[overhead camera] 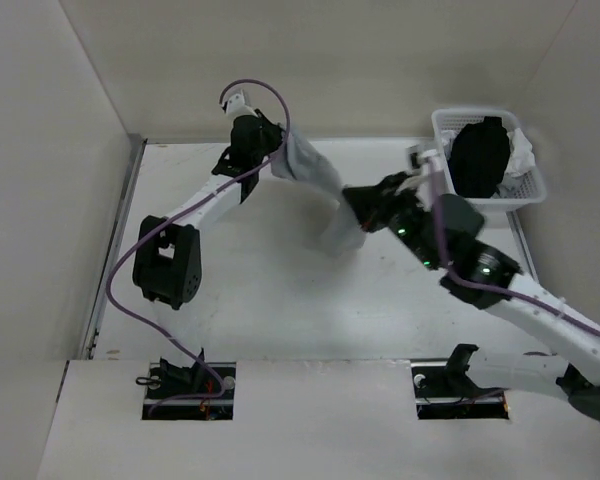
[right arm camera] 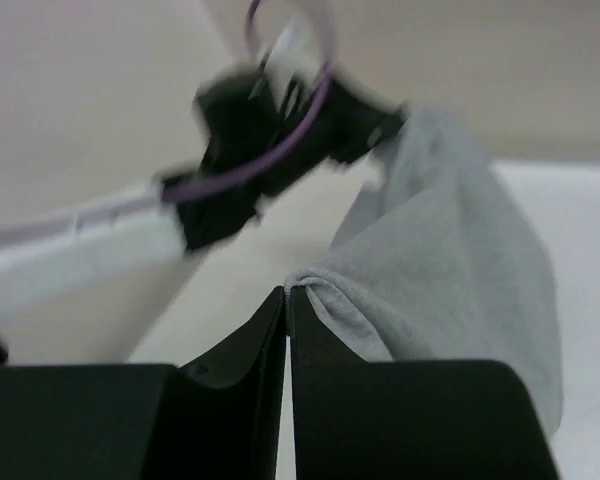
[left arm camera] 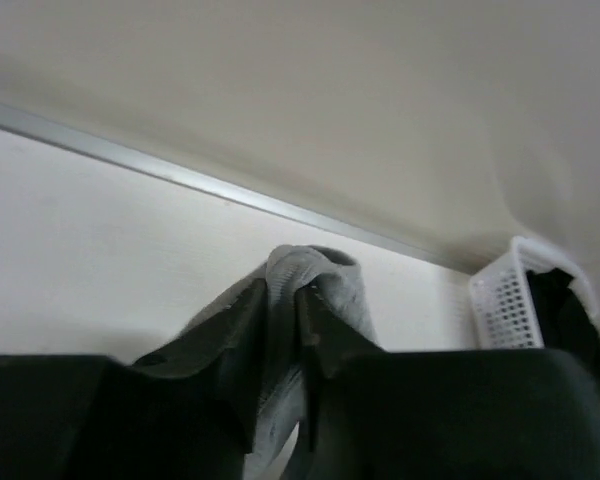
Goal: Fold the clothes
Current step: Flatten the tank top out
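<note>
Seen from above, two robot arms held a grey shirt [overhead camera: 312, 172] up over the far half of a white table [overhead camera: 280, 310]. The left gripper [overhead camera: 277, 157] sat near the back wall [overhead camera: 330, 60], clamped shut on one bunched edge of the shirt. The right gripper [overhead camera: 356, 204] was further right and a little nearer, also closed on the fabric. The shirt stretched as a sagging band between the two grippers. A loose part hung below the right gripper toward the table; whether it touched the surface could not be told.

The left wrist camera showed two dark fingers [left arm camera: 245, 330] pinching a fold of grey knit, which bulged out above the fingertips. The right wrist camera showed that gripper's fingers pressed nearly together on a thin hem. The rest of the shirt draped off to the right, and the left arm [right arm camera: 80, 250] was blurred beyond.

At the far right corner of the table stood a white basket [overhead camera: 528, 192]. It held a black garment [overhead camera: 480, 155] and a white cloth [overhead camera: 523, 152]. A purple cable [overhead camera: 130, 260] looped along the left arm.
</note>
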{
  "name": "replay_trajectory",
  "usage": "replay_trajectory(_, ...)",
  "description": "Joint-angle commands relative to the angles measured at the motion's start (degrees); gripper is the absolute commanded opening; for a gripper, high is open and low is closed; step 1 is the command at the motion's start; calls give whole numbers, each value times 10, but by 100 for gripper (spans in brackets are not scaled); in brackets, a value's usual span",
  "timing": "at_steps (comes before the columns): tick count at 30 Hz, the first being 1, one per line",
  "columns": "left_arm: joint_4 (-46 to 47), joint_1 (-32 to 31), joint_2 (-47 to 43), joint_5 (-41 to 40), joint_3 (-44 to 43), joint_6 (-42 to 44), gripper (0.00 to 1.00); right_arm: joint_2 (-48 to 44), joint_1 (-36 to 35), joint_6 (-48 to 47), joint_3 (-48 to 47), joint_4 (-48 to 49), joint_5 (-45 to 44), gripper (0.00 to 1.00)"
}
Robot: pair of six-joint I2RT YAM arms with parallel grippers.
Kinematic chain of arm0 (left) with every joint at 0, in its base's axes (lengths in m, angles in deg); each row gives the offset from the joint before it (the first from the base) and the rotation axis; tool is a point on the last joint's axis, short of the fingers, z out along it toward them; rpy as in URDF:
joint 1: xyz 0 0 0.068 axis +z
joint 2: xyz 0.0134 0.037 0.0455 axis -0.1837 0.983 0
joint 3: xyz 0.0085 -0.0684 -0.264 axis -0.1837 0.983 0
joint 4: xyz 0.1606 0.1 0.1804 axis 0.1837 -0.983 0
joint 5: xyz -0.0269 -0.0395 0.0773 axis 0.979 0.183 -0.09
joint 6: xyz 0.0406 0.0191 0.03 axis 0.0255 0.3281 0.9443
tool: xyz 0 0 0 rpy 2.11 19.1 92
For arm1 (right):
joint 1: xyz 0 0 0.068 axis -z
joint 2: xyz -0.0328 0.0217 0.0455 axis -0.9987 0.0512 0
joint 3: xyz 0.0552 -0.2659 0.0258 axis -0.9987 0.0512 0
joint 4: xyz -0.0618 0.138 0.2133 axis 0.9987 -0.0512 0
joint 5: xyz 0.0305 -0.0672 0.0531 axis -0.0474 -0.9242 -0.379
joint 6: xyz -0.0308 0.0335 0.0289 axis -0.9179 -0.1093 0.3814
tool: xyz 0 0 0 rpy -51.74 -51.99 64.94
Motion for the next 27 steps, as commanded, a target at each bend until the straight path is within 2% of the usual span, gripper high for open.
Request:
replay_trajectory(1, -10, 50, 36, 26, 27, -39, 22, 131, -91, 1, 39, -56, 33, 7)
replay_trajectory(3, -1, 70, 25, 28, 75, -65, 30, 220, -119, 3, 28, 1, 74, 9)
replay_trajectory(5, 23, 90, -10, 7, 150, -92, 34, 299, -130, 4, 10, 86, 102, 24)
replay_trajectory(7, 40, 111, -65, -18, 234, -120, 35, 350, -139, 12, -8, 132, 105, 41)
replay_trajectory(9, 52, 122, -129, -41, 310, -122, 35, 359, -140, 22, -1, 156, 96, 56)
replay_trajectory(10, 53, 123, -160, -55, 342, -120, 35, 351, -137, 28, 16, 166, 91, 60)
replay_trajectory(13, 42, 104, -237, -80, 419, -111, 34, 298, -101, 50, 101, 192, 88, 61)
replay_trajectory(14, 32, 92, -257, -82, 439, -104, 33, 280, -86, 62, 128, 196, 88, 57)
replay_trajectory(16, -2, 66, -292, -89, 468, -83, 30, 243, -43, 92, 192, 199, 88, 34)
replay_trajectory(17, -18, 56, -305, -95, 480, -78, 27, 234, -18, 110, 217, 193, 87, 17)
replay_trajectory(18, -41, 47, -320, -103, 494, -69, 23, 233, 6, 126, 237, 187, 89, 8)
replay_trajectory(19, -68, 39, -337, -114, 510, -58, 21, 237, 29, 146, 252, 170, 90, 5)
replay_trajectory(21, -108, 36, -357, -126, 531, -52, 19, 256, 60, 168, 268, 144, 84, 7)
replay_trajectory(22, -125, 35, -362, -128, 541, -51, 20, 265, 72, 173, 272, 135, 74, 14)
replay_trajectory(24, -137, 31, -351, -116, 551, -42, 25, 266, 91, 184, 285, 137, 36, 36)
replay_trajectory(27, -122, -7, -308, -100, 541, -39, 27, 276, 113, 190, 279, 136, 23, 46)
